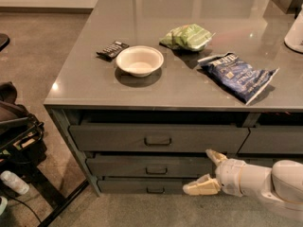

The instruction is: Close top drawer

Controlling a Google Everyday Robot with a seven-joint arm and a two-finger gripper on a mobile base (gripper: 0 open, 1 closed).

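Jaws apart, our gripper (207,172) sits low before the middle drawer (142,166); we judge it must rise to push the protruding top drawer (118,137) shut.

Arm (284,186): white and bulky, comes in from the lower right, lying nearly level and pointing left.
Wrist (236,176): pale cylinder, in line with the arm.
Gripper (207,172): low down at the arm's left end, spread wide, holding nothing.
Fingers (200,187): two cream tips, one angled up, the other lower and flatter.
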